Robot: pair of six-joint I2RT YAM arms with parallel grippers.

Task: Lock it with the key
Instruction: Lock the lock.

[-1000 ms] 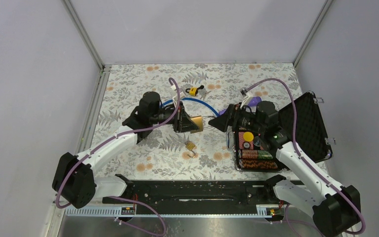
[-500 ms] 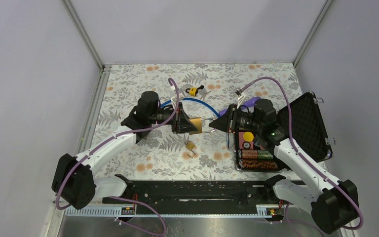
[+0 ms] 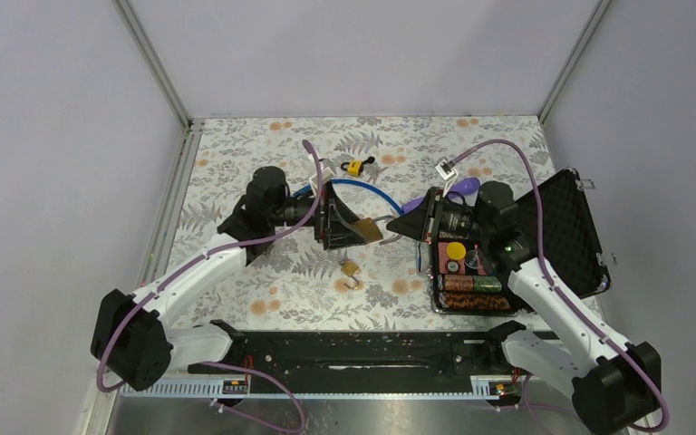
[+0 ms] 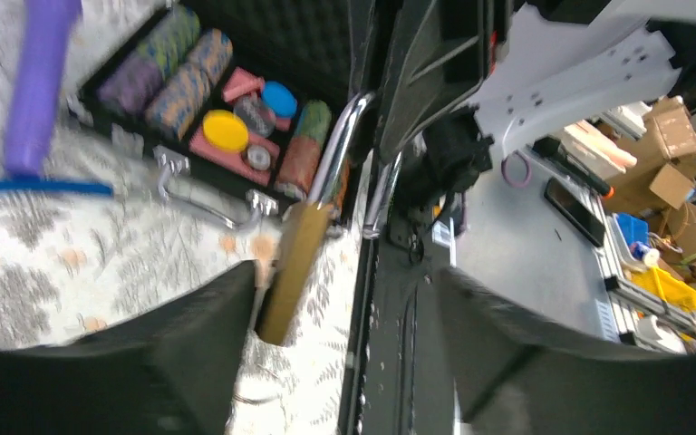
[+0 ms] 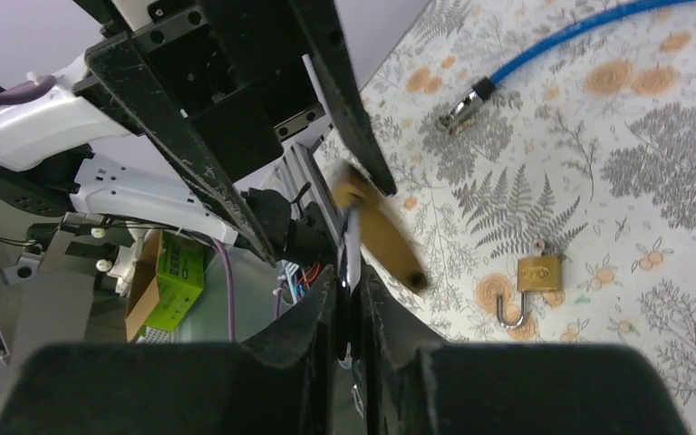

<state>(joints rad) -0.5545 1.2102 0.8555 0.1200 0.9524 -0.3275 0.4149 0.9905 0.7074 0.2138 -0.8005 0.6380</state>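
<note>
Both tools grip padlock [image 3: 365,230] — midair.

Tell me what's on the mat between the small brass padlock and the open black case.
Nothing: in the top view, only bare floral mat separates the small padlock from the case.

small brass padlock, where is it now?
Top view: the small brass padlock lies on the floral mat at centre, just near-side of the two pincers, left of the open case.

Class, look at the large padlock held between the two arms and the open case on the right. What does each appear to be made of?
Padlock: body looks like brass, dull golden sheen; its shackle looks like polished steel, with bright mirror-like highlights. Case: black shell, probably plastic, though unclear; lid lining looks like dimpled foam.
</note>
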